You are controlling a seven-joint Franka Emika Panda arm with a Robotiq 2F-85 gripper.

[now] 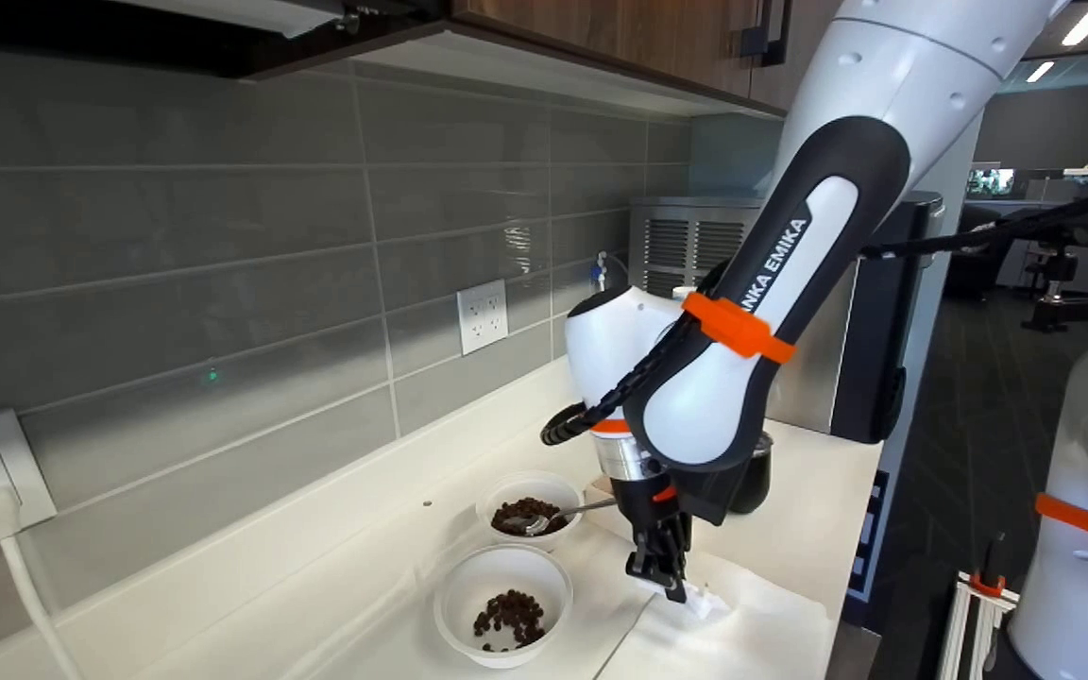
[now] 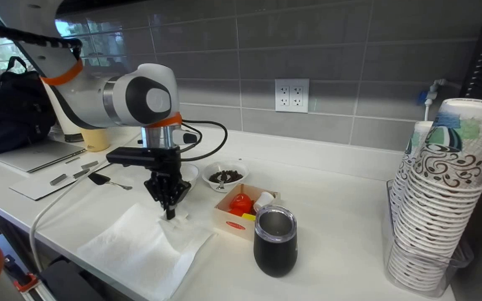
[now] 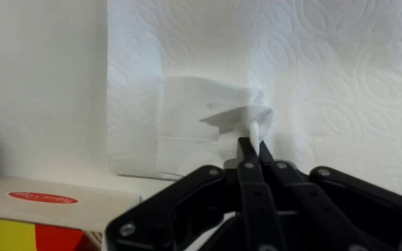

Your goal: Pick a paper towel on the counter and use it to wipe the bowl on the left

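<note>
The bowl (image 1: 478, 587) stands on the off-white counter (image 1: 355, 619), with dark brown crumbs inside. It is partly hidden behind my gripper in an exterior view (image 2: 190, 172). The paper towel (image 1: 703, 605) is a thin, smooth white sheet on top of a larger embossed white sheet. It shows in an exterior view (image 2: 181, 218) and in the wrist view (image 3: 183, 115). My gripper (image 1: 671, 586) points down, to the right of the bowl there. In the wrist view its fingertips (image 3: 255, 148) are nearly together on a raised fold of the paper towel. The rest lies low on the embossed sheet.
A smaller bowl (image 2: 241, 169) with dark contents and a spoon stands beside the bowl. An open box (image 2: 229, 223) with red toys and a black tumbler (image 2: 275, 256) are near the gripper. A tall cup stack (image 2: 437, 209) stands farther off. The embossed sheet (image 2: 128, 246) reaches the front edge.
</note>
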